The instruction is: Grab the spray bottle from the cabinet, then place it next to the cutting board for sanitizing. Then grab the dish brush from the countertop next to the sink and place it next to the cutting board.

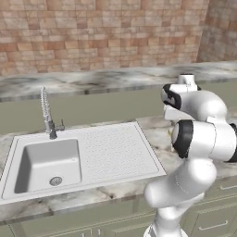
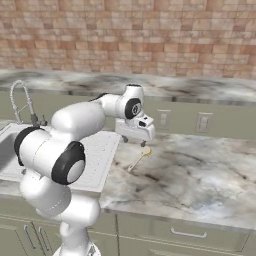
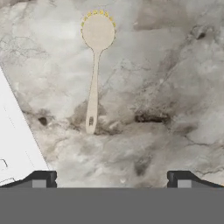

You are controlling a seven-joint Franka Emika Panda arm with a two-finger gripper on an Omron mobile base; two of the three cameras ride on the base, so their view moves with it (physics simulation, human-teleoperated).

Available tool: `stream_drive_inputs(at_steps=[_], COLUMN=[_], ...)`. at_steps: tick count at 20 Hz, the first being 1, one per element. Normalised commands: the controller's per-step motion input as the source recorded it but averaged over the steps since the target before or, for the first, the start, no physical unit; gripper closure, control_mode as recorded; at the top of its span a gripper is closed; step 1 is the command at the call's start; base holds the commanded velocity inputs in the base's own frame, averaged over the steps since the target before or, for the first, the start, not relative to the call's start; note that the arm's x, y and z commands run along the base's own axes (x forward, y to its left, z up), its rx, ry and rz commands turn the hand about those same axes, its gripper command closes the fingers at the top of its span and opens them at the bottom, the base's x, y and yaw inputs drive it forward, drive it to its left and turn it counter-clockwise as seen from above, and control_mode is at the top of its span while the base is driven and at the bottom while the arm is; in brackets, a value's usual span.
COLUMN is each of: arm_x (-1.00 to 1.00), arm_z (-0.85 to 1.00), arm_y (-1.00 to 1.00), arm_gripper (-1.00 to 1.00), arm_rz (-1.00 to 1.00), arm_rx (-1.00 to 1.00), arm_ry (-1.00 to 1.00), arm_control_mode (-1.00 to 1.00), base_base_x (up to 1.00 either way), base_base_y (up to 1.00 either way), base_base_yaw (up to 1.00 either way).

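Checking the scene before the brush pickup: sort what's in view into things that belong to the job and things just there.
Belongs to the job:
- dish brush, lying flat on the countertop
- sink, beside that stretch of countertop
- gripper, open, above the brush

Just there:
- tap
- brick wall
- wall sockets
- lower drawers

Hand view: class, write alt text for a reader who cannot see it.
A dish brush lies flat on the marble countertop, untouched, ahead of the open gripper. The sink edge shows alongside.
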Motion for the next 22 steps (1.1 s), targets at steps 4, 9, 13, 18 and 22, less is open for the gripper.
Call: stream_drive_inputs(at_steps=[4,9,13,18,22], arm_x=[0.18,0.31,0.46,0.42,0.35], arm_z=[-0.47,-0.54,-0.39,-0.36,-0.32], arm_y=[-0.06,-0.01,0.0,-0.01,-0.06], arm_gripper=[-1.0,-1.0,-1.0,-1.0,-1.0], arm_rz=[-0.02,-0.02,-0.05,-0.05,-0.04], arm_rx=[0.11,0.07,0.0,0.0,0.0], arm_ry=[0.1,0.11,0.18,0.14,0.12], arm_control_mode=[-1.0,-1.0,-1.0,-1.0,-1.0], base_base_x=[0.0,0.0,0.0,0.0,0.0], base_base_y=[0.0,0.0,0.0,0.0,0.0], base_base_yaw=[0.0,0.0,0.0,0.0,0.0])
